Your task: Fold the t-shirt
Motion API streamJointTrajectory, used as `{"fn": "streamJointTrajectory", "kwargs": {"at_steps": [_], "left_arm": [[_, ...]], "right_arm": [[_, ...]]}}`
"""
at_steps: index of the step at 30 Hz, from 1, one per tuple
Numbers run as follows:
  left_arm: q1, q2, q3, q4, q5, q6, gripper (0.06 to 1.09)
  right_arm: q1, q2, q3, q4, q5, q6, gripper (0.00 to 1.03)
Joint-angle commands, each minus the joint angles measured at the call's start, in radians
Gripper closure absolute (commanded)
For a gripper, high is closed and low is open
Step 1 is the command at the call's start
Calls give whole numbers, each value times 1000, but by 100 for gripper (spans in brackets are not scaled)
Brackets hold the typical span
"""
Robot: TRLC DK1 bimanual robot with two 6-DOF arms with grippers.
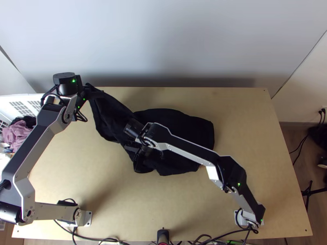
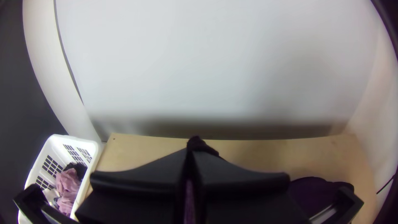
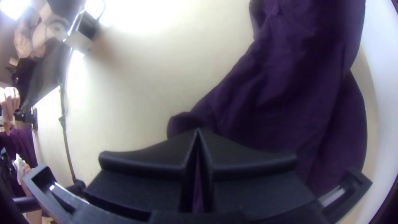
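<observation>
At the frame's upper left, my left gripper (image 1: 98, 93) pinches the black t-shirt (image 1: 180, 122); near centre, my right gripper (image 1: 138, 161) clenches its near edge, cloth lying rightward on the counter (image 1: 253, 134).

In your right wrist view, the right gripper (image 1: 139, 160) has its fingertips together at the edge of the dark purple T-shirt (image 3: 282, 91), though you can't tell whether cloth is pinched between them. The shirt lies partly bunched, with long creases running away from the tips and a small rounded fold (image 3: 182, 123) right beside them. You also see bare pale table (image 3: 141, 91), a dark cable (image 3: 65, 137) along its edge, the left arm's base (image 3: 78, 40) well apart from the shirt, and a pale wall (image 3: 383, 103) beyond the table.
</observation>
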State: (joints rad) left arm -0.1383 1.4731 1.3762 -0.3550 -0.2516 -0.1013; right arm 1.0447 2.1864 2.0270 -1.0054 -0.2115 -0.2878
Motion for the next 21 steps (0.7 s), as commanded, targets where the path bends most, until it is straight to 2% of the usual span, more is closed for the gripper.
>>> {"fn": "streamJointTrajectory", "kwargs": {"at_steps": [1, 6, 7, 11, 12, 13, 14, 21], "left_arm": [[-1, -4, -5, 2, 2, -3, 105], [-1, -14, -19, 2, 2, -11, 105], [-1, -17, -23, 2, 2, -11, 105], [-1, -27, -35, 2, 2, -11, 105], [-1, -27, -37, 2, 2, -11, 105], [-1, -27, -37, 2, 2, -11, 105], [-1, -27, -37, 4, 2, -11, 105], [2, -25, -40, 10, 2, -17, 105]], "right_arm": [[-6, -25, -7, -27, 0, -4, 100], [14, -39, -1, -27, -2, -5, 98], [18, -40, 1, -27, -2, -5, 89], [43, -45, -1, -41, -2, -4, 28], [48, -43, -2, -42, -2, -4, 17], [52, -40, -5, -44, -2, -4, 10], [57, -39, -5, -48, -2, -5, 5], [84, -22, 1, -52, -2, -2, 5]]}}
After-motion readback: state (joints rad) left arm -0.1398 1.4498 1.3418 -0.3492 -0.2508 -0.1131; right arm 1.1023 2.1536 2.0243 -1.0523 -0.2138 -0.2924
